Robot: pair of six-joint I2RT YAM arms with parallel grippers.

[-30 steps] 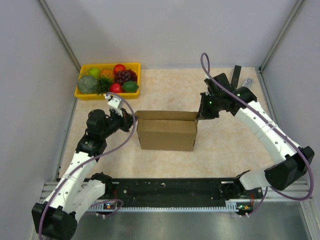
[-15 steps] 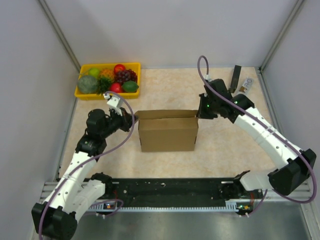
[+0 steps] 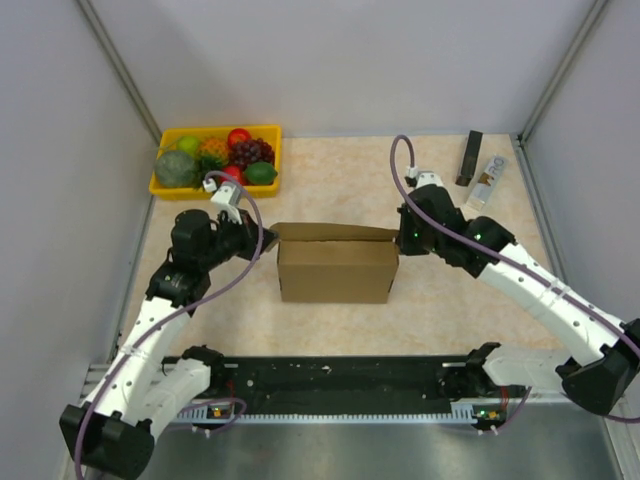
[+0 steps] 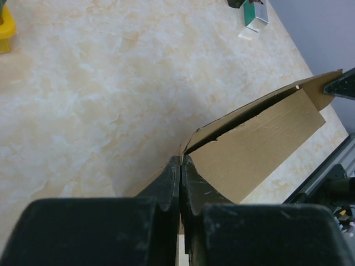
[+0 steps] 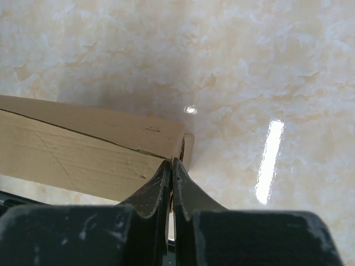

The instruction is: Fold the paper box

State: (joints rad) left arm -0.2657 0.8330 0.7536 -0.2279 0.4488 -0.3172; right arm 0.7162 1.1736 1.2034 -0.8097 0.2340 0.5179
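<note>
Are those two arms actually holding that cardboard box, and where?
Seemingly not. Both the left gripper and right gripper have jaws shut, tips against opposite upper corners of the paper box; a pinched flap edge cannot be ruled out.

A robotics lab test cell: plain grey panel walls [image 3: 350,60] on metal posts [image 3: 120,68] enclose a marbled beige worktop [image 3: 340,170], with the left arm [image 3: 150,335] and right arm [image 3: 535,290] bolted to a black rail [image 3: 340,378] at its near edge.
</note>
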